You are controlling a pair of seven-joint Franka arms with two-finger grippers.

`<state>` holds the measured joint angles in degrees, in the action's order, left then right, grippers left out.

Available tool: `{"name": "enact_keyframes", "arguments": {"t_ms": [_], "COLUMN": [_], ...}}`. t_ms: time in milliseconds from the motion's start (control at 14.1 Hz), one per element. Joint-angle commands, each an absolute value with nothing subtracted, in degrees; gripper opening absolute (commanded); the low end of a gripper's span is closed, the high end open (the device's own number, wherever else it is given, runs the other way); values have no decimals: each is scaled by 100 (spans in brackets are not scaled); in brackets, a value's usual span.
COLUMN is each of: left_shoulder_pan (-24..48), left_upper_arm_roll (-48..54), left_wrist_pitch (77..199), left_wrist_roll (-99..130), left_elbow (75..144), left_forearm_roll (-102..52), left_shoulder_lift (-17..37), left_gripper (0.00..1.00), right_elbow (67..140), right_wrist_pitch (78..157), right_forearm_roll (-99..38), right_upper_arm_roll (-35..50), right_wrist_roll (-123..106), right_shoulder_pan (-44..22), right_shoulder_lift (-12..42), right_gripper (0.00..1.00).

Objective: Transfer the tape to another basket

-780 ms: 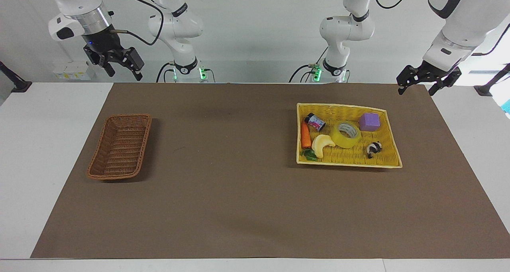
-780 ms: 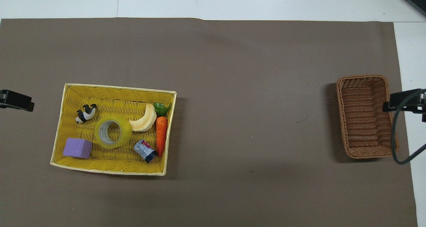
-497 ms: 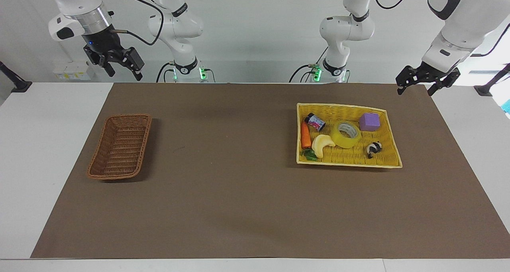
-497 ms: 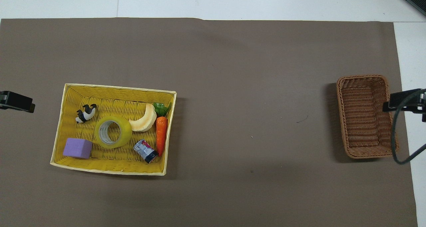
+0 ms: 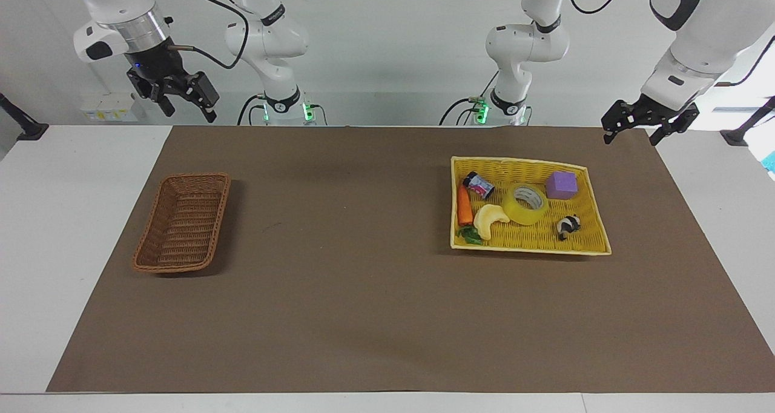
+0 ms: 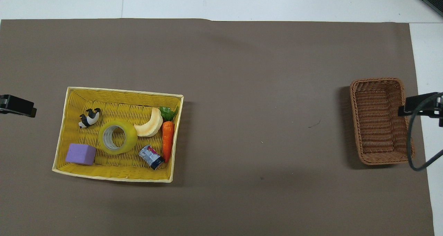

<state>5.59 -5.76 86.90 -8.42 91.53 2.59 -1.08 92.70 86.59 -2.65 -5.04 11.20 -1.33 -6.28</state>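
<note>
The tape, a yellow translucent roll, lies flat in the middle of the yellow woven tray. The brown wicker basket stands empty at the right arm's end of the mat. My left gripper hangs open, high over the mat's edge at the left arm's end, clear of the tray. My right gripper is open too, raised over the right arm's end of the table, well above the basket. Neither holds anything.
In the tray around the tape lie a purple block, a small can, a carrot, a pale curved piece and a black-and-white figure. A brown mat covers most of the table.
Both grippers have stayed still in the air. Nothing on the table has moved.
</note>
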Motion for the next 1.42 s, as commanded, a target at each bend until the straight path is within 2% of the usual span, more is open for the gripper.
{"name": "enact_keyframes", "arguments": {"t_ms": [0, 355, 709, 1348], "left_shoulder_pan": [615, 589, 615, 598], "left_upper_arm_roll": [-615, -615, -615, -615], "left_wrist_pitch": [8648, 8718, 9298, 9299], "left_wrist_roll": [-897, -932, -940, -1151], "left_elbow": [9299, 9404, 10107, 10160], "left_forearm_roll": [255, 71, 18, 18], "left_shoulder_lift": [-237, -298, -659, -659], "left_gripper": [100, 100, 100, 100], "right_elbow": [9378, 9387, 9378, 9378], "right_wrist_pitch": [8657, 8701, 8649, 8657], "right_forearm_roll": [-255, -255, -255, -255], "right_upper_arm_roll": [-475, -457, -457, -457], "right_wrist_roll": [1011, -67, -132, -132], "right_shoulder_pan": [-97, -114, -105, -105], "right_shoulder_lift": [-729, -738, -721, -721], "right_gripper": [100, 100, 100, 100]}}
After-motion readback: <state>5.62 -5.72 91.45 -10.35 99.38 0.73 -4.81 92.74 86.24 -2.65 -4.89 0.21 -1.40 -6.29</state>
